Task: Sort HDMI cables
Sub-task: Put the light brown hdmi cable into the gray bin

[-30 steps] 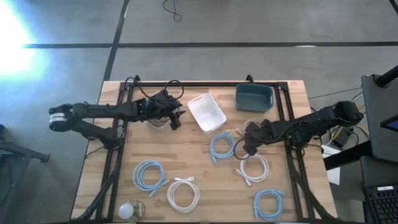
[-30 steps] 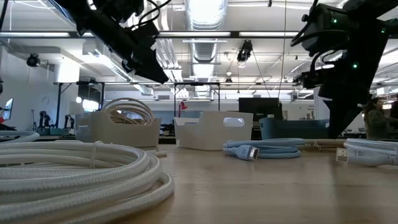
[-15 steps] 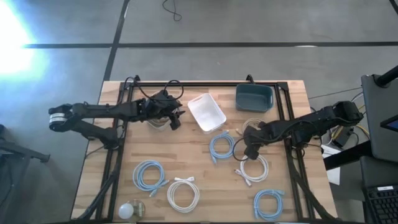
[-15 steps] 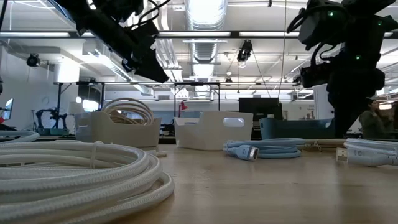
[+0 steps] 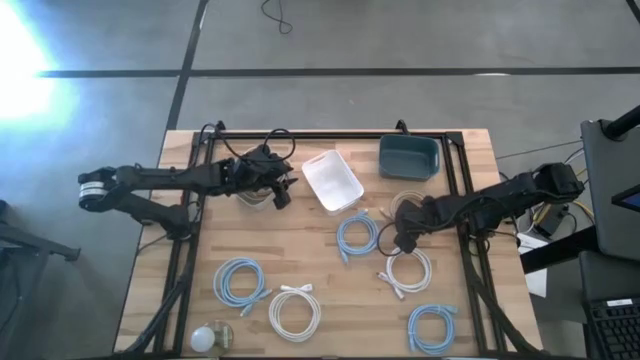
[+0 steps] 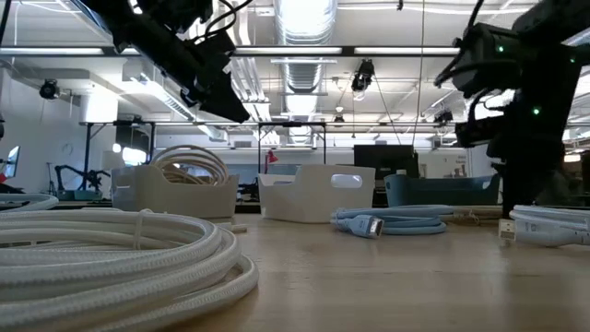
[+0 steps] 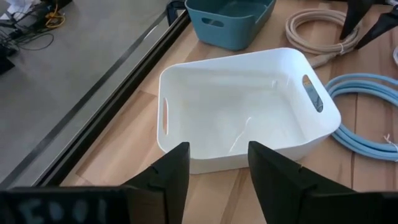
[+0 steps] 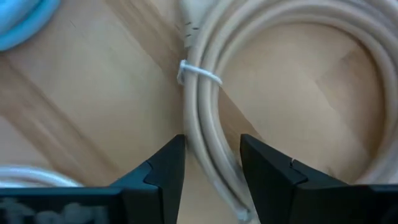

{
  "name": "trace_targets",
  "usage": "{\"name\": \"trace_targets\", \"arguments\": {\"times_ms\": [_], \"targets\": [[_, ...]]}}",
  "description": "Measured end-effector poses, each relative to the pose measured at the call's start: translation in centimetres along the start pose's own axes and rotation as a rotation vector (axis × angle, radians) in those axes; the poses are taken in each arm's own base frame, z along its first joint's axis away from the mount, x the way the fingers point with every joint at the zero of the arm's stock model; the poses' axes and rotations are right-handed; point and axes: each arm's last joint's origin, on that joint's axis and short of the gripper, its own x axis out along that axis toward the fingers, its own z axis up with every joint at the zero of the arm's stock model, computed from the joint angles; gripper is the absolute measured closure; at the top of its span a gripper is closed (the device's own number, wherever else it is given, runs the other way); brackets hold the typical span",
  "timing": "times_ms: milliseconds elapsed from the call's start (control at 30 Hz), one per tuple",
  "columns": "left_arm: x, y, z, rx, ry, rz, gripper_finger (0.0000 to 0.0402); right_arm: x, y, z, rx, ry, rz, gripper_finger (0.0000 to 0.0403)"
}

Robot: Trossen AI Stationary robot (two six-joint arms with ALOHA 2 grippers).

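Right wrist view: right gripper jaws apart, straddling beige cable coil lying on worktop near teal bin | left gripper jaws part open, empty, facing white bin.

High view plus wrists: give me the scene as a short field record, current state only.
left gripper: open, empty, over the beige bin, facing the white bin
right gripper: open, straddling the beige cable coil on the table
beige bin: holds a beige coil
white bin: empty
teal bin: back right of table, empty
loose coils: three light blue, two white, one beige
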Motion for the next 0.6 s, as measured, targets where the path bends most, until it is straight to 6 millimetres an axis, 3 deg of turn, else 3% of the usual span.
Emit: {"name": "trace_targets", "arguments": {"times_ms": [200,433,600], "targets": [[0.0,0.0,0.0,0.0,0.0,0.0,0.0234,0.6,-0.1,-0.3,0.012,-0.026,0.022,0.0277],[0.0,0.0,0.0,-0.002,0.0,0.0,0.0234,0.0,0.6,0.4,-0.057,-0.054,0.058,0.0371],[0.0,-0.1,0.0,-0.083,0.004,-0.051,0.0234,-1.5,2.0,1.6,-0.07,-0.125,0.087,0.0372]]}}
